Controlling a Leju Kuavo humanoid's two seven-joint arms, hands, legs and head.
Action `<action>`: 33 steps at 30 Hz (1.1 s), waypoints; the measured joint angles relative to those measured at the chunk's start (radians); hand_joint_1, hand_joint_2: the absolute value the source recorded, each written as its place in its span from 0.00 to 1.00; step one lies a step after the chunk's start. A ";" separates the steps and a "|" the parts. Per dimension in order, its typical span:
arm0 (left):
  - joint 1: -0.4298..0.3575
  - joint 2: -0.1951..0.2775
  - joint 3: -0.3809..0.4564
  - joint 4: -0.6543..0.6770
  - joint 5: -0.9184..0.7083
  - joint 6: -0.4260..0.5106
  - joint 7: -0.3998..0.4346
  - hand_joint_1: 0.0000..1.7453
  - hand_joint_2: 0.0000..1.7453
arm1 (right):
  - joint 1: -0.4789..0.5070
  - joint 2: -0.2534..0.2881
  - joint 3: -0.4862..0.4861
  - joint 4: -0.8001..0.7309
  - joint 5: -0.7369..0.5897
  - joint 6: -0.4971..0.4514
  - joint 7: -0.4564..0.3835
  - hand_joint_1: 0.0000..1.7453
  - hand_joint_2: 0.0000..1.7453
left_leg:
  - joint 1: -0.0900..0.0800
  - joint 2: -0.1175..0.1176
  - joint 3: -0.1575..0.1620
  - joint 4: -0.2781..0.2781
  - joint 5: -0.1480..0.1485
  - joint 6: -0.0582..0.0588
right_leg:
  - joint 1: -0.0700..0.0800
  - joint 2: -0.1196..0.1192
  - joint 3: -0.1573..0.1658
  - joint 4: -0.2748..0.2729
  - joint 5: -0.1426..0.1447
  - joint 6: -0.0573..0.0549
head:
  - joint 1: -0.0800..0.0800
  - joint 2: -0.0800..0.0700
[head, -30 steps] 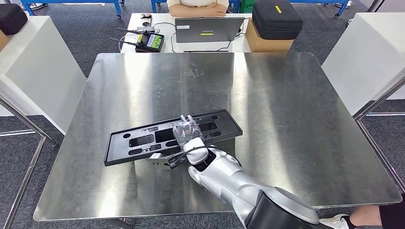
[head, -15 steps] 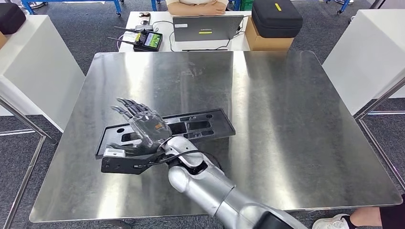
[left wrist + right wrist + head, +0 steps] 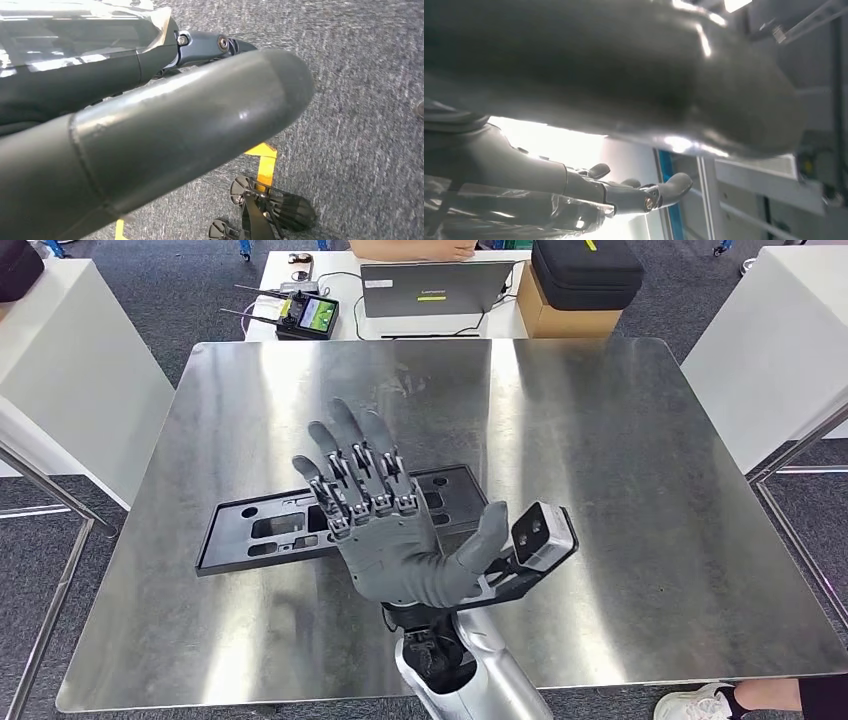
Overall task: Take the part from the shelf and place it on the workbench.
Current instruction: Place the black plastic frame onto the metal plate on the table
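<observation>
right hand [image 3: 395, 550] empty, fingers spread, above black part [image 3: 250, 533] (flat on workbench [image 3: 620, 490])

The thick grey thumb [image 3: 624, 65] of the right hand [image 3: 574, 195] crosses most of this close picture, darker fingers [image 3: 664, 189] stretch out apart below it and hold nothing, with a clear wrap on the back of the hand, against a bright light, a blue post [image 3: 671, 200] and white frames [image 3: 764, 185].
</observation>
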 joint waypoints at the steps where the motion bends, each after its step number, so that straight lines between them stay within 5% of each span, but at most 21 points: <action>1: 0.000 -0.002 0.006 0.000 0.003 0.003 -0.004 0.00 0.00 | 0.016 -0.008 -0.002 -0.007 -0.001 0.000 -0.008 0.00 0.00 | -0.001 0.000 0.000 -0.001 0.000 0.000 | 0.000 0.000 0.000 0.000 0.000 0.000 | 0.000 0.000; 6: 0.000 -0.006 0.022 0.000 0.010 0.010 -0.021 0.00 0.00 | 0.067 -0.034 -0.010 -0.008 -0.001 0.002 -0.025 0.00 0.00 | -0.004 0.000 0.000 -0.002 0.001 0.001 | -0.001 0.000 -0.001 -0.002 0.000 0.001 | 0.000 0.000; 11: 0.000 -0.004 0.031 -0.001 0.015 0.015 -0.037 0.00 0.00 | 0.088 -0.052 -0.016 0.007 0.005 0.006 -0.042 0.00 0.00 | -0.014 -0.003 0.013 -0.022 0.000 0.014 | -0.018 0.004 0.006 -0.021 -0.011 0.018 | -0.001 0.000; 13: 0.001 -0.004 0.033 -0.002 0.015 0.015 -0.043 0.00 0.00 | 0.094 -0.059 -0.019 0.016 0.007 0.009 -0.047 0.00 0.00 | -0.011 0.001 0.037 -0.061 0.005 0.028 | -0.012 0.004 -0.029 0.039 -0.037 0.004 | 0.000 0.000; 16: 0.001 -0.005 0.038 -0.002 0.015 0.014 -0.046 0.00 0.00 | 0.105 -0.074 -0.025 0.030 0.008 0.011 -0.050 0.00 0.00 | -0.008 0.006 0.054 -0.076 0.003 0.035 | -0.004 0.004 -0.153 0.244 -0.092 -0.023 | 0.002 0.000; 17: 0.000 -0.004 0.039 -0.002 0.015 0.013 -0.047 0.00 0.00 | 0.108 -0.078 -0.027 0.035 0.009 0.012 -0.051 0.00 0.00 | -0.006 0.006 0.058 -0.076 0.000 0.034 | -0.004 0.003 -0.184 0.284 -0.090 -0.020 | 0.002 0.000; 19: 0.000 -0.005 0.039 -0.002 0.016 0.008 -0.051 0.00 0.00 | 0.111 -0.084 -0.028 0.043 0.017 0.016 -0.054 0.00 0.00 | -0.001 0.005 0.069 -0.072 -0.009 0.027 | -0.009 0.002 -0.190 0.250 -0.036 0.010 | 0.002 0.000; 21: -0.001 -0.003 0.039 -0.003 0.016 0.004 -0.055 0.00 0.00 | 0.110 -0.086 -0.027 0.050 0.029 0.020 -0.061 0.00 0.00 | 0.004 0.003 0.075 -0.055 -0.026 0.010 | -0.020 -0.007 -0.134 0.121 0.037 0.049 | 0.004 0.000; 23: -0.002 0.000 0.040 -0.005 0.016 0.001 -0.060 0.00 0.00 | 0.111 -0.085 -0.026 0.057 0.037 0.022 -0.068 0.00 0.00 | 0.003 0.001 0.074 -0.031 -0.043 -0.008 | -0.024 -0.008 -0.094 0.051 0.059 0.059 | 0.006 0.000; 27: -0.005 0.000 0.040 -0.006 0.016 -0.008 -0.068 0.00 0.00 | 0.112 -0.083 -0.024 0.069 0.047 0.027 -0.083 0.00 0.00 | 0.008 0.002 0.068 0.000 -0.067 -0.022 | -0.025 0.000 -0.090 0.049 0.047 0.023 | 0.003 0.000; 31: -0.008 -0.001 0.040 -0.007 0.016 -0.012 -0.071 0.00 0.00 | 0.113 -0.081 -0.024 0.077 0.054 0.036 -0.090 0.00 0.00 | 0.012 0.005 -0.020 0.211 -0.186 -0.035 | -0.020 -0.002 -0.089 0.048 0.050 -0.004 | -0.002 0.000; 33: -0.008 -0.001 0.040 -0.007 0.016 -0.012 -0.071 0.00 0.00 | 0.113 -0.082 -0.024 0.082 0.054 0.037 -0.091 0.00 0.00 | 0.011 0.005 -0.043 0.267 -0.191 -0.030 | -0.011 -0.002 -0.089 0.048 0.052 -0.008 | -0.002 0.000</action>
